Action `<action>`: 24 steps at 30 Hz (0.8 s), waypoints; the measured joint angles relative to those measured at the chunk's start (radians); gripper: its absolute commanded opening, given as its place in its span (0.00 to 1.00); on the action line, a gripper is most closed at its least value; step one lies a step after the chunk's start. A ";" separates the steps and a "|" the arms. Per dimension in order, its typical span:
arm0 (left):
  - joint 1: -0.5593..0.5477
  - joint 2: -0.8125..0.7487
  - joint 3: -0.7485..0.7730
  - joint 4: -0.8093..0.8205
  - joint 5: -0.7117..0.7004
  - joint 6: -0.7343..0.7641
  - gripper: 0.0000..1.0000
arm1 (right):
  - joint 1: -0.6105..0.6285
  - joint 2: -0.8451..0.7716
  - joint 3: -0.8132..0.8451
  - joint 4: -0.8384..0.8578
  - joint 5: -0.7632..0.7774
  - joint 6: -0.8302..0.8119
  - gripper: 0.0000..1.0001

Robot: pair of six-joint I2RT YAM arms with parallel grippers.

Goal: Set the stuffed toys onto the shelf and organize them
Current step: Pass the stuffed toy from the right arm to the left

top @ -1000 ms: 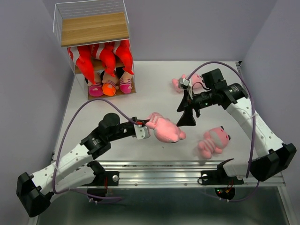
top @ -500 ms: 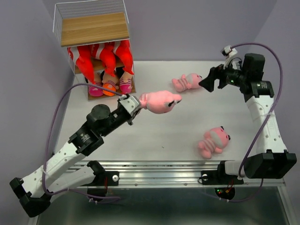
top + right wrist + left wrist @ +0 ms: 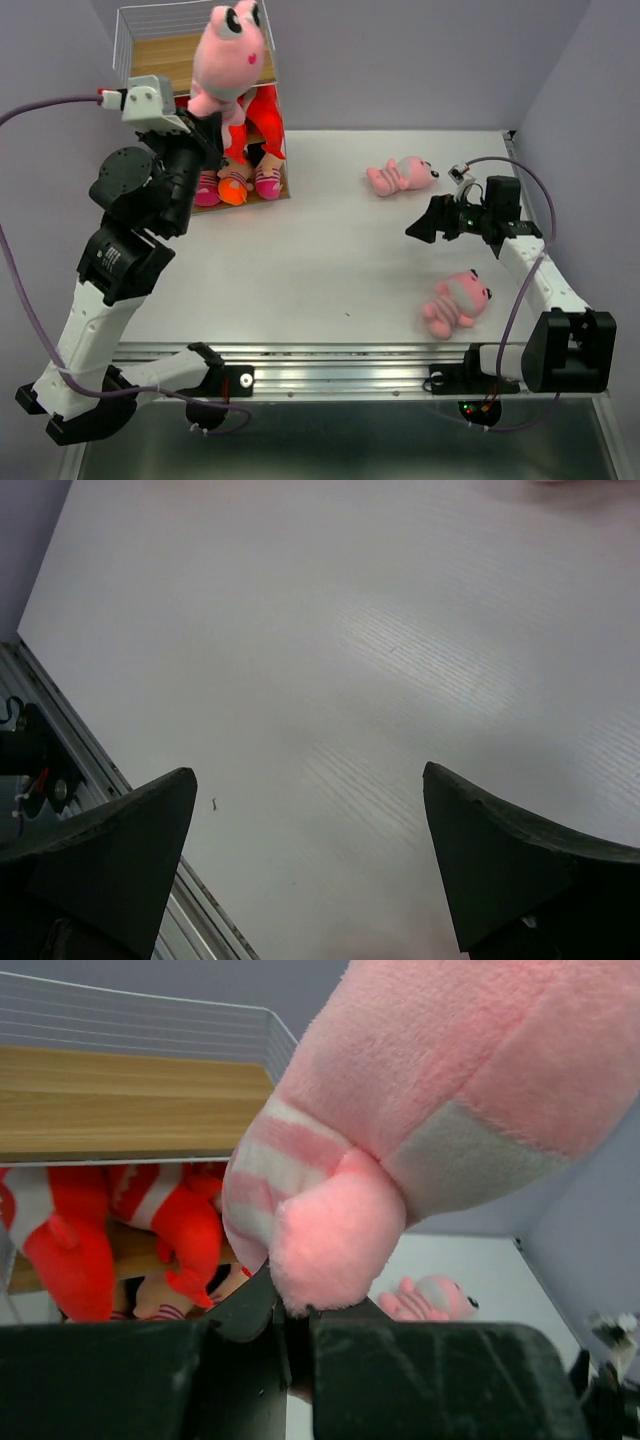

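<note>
My left gripper (image 3: 205, 125) is shut on a pink striped animal (image 3: 228, 55) and holds it high in front of the shelf (image 3: 160, 62), level with its top board. In the left wrist view the toy (image 3: 420, 1110) fills the frame above my jaws (image 3: 285, 1305). Red sharks (image 3: 240, 120) sit on the middle tier and dolls (image 3: 235, 185) on the bottom tier. Two more pink striped animals lie on the table, one at the back right (image 3: 400, 175) and one near the front right (image 3: 455, 300). My right gripper (image 3: 420, 228) is open and empty, low over the table between them.
The white table (image 3: 330, 260) ends at a metal rail (image 3: 380, 360) in front. Purple walls close in the back and both sides. The right wrist view shows bare tabletop (image 3: 330, 680) and the rail corner (image 3: 40, 770).
My left arm has lifted the pink animal from mid-table up and back-left to the shelf's top level. My right gripper has dropped from the back right down toward the table.
</note>
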 measured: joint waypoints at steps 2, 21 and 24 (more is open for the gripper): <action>0.063 0.028 0.060 -0.016 -0.023 -0.028 0.00 | 0.000 -0.020 -0.019 0.024 -0.013 0.010 1.00; 0.710 0.428 0.409 -0.276 0.388 -0.345 0.00 | 0.000 -0.162 -0.039 0.110 0.009 0.012 1.00; 0.754 0.443 0.434 -0.301 0.430 -0.389 0.00 | 0.000 -0.174 -0.039 0.113 0.013 0.012 1.00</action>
